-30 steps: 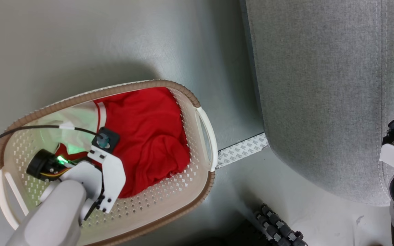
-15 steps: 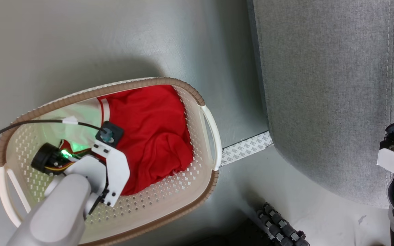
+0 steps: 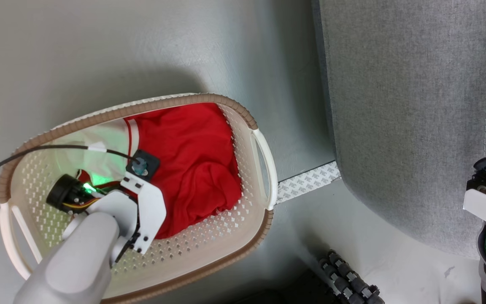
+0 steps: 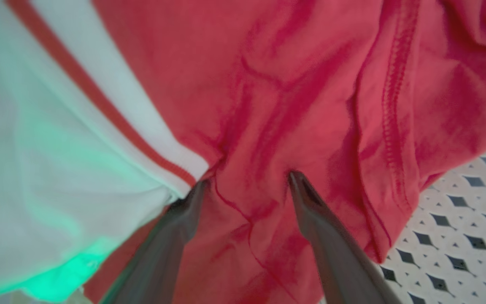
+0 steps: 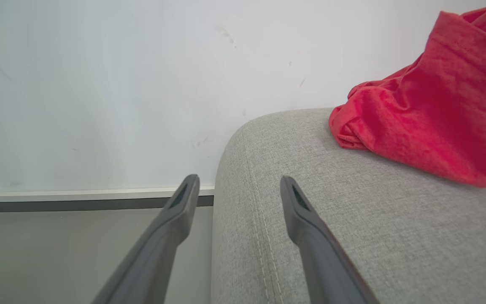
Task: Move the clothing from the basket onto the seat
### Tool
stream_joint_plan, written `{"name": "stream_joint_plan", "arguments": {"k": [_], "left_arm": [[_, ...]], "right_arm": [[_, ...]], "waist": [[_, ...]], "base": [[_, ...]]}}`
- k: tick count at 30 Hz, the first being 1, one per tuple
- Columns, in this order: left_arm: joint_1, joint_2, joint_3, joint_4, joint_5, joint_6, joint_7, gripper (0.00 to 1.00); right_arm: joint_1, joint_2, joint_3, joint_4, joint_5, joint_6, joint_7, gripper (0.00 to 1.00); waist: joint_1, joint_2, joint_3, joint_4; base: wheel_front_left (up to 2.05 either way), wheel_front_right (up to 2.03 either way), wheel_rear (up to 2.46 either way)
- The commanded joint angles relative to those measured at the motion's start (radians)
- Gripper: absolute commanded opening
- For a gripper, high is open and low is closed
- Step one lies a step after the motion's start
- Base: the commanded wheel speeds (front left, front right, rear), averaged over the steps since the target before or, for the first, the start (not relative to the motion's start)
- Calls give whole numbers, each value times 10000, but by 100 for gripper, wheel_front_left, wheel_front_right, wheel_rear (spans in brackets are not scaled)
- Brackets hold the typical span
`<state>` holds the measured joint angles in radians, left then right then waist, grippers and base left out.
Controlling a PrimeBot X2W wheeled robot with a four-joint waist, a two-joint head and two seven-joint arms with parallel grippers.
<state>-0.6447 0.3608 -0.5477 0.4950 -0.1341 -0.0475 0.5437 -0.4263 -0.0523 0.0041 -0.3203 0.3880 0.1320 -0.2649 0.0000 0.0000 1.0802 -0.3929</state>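
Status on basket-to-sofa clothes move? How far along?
Done: one red garment lies on the seat. In hand: left gripper, open, tips pressed into the clothing in the basket, nothing gripped yet. Left: close, lift, carry it to the seat.

left forearm [image 3: 74,261]: pale grey | bracket [image 3: 152,207]: white, screwed | cable [image 3: 57,146]: black | fingers [image 5: 171,228]: dark

Head view: left forearm [image 3: 78,257] covers the clothing's [image 3: 192,156] lower-left part. Seat [image 3: 407,105] cut by top and right edges. Ribbed black object [image 3: 348,280] cut by bottom edge, identity unclear. Right wrist view: red cloth [image 5: 433,118] cut by right edge. Left wrist view: clothing folds blurred.
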Motion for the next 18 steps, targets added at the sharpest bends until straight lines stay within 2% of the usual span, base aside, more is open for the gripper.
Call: {"name": "stream_joint_plan", "arguments": {"k": [1, 10, 13, 14, 16, 17, 18], "left_arm": [[-146, 24, -11, 88, 37, -20, -67, 100], [-474, -73, -228, 492, 77, -76, -211, 100], [-559, -91, -285, 618, 87, -107, -364, 82], [-582, -102, -301, 665, 79, -108, -400, 70], [-651, -114, -344, 731, 100, -101, -495, 54], [-677, -124, -370, 774, 100, -103, -533, 49], [-677, -124, -370, 774, 100, -103, -533, 49]], "right_arm": [[101, 22, 9, -29, -98, -26, 12, 100], [153, 22, 28, -22, -126, -26, 13, 100], [149, 22, 35, -36, -133, -26, 13, 100], [155, 22, 36, -45, -137, -25, 13, 100], [168, 22, 36, -64, -151, -26, 13, 100], [173, 22, 34, -75, -164, -25, 13, 100], [173, 22, 34, -75, -164, -25, 13, 100]], "waist": [[0, 0, 10, 10], [0, 0, 32, 32], [0, 0, 32, 35], [0, 0, 32, 37], [0, 0, 34, 40], [0, 0, 33, 42], [0, 0, 33, 42]], "base": [[0, 0, 0], [0, 0, 0], [0, 0, 0], [0, 0, 0], [0, 0, 0], [0, 0, 0], [0, 0, 0]]}}
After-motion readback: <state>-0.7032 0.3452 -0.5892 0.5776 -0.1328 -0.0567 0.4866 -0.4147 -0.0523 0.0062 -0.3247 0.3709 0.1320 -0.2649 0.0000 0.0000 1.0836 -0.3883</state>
